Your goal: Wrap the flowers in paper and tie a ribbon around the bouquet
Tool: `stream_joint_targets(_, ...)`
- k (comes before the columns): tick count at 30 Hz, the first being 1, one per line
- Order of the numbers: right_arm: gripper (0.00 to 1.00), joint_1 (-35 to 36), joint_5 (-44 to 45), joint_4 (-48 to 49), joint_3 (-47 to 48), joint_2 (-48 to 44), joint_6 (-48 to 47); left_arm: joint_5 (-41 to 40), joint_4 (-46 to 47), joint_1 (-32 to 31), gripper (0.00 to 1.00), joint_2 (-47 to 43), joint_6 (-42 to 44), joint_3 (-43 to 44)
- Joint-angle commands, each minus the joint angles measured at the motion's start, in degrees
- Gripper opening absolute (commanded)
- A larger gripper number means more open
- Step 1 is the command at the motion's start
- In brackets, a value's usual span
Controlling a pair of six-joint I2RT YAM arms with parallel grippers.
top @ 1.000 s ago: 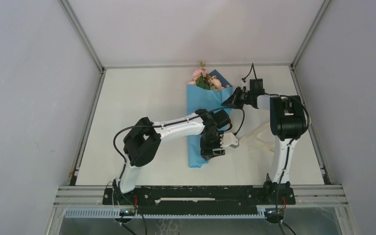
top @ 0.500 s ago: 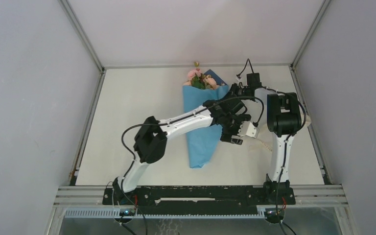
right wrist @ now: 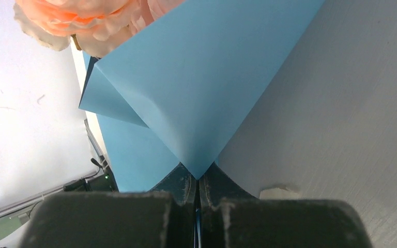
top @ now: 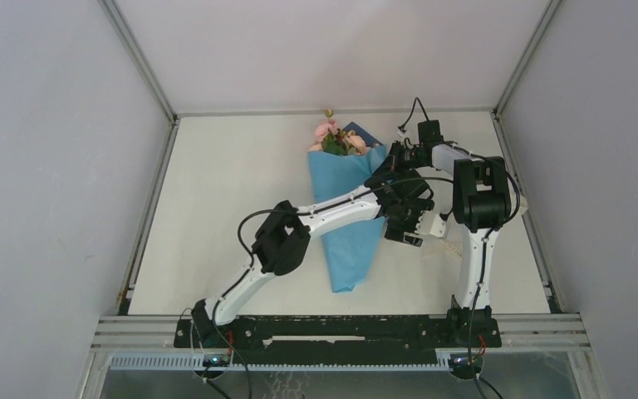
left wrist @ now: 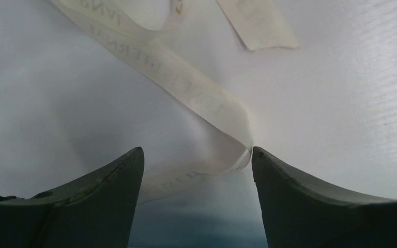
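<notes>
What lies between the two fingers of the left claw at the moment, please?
A folded loop of the ribbon, lying on the white table, sits ungripped between the fingers of the open left claw; the left wrist view shows it.

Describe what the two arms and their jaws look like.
Both the left arm and the right arm have white links joined by bulky black joint housings, with thin black cables looping alongside. They stand on a black base bar. The jaws are dark grey, wedge-shaped and tapering, with slightly scuffed edges.
</notes>
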Motion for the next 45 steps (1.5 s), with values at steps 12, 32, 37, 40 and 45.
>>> stream_joint_targets(12,0.0,1.13,0.24,-0.62,0.26,-4.08,-0.78,-9.84,-11.66,-3.96,0.4,1.19,0.58,-1.95)
stream_joint_targets(32,0.0,0.34,4.42,-0.15,-2.61,-10.51,7.1,10.78,-35.03,-7.82,0.0,-26.86,-16.25,-31.54)
stream_joint_targets(37,0.0,-0.24,4.76,-0.39,-1.44,-9.75,8.09,8.34,-35.31,-3.8,0.0,-35.47,-14.98,-44.33)
stream_joint_targets(40,0.0,-0.42,4.62,-0.99,-0.07,-8.77,8.92,8.04,-36.27,-0.58,0.0,-36.83,-12.88,-48.86)
stream_joint_targets(45,0.0,-0.37,4.22,-0.29,-0.09,-9.58,11.01,7.88,-34.3,8.4,0.0,-35.98,-12.34,-54.79)
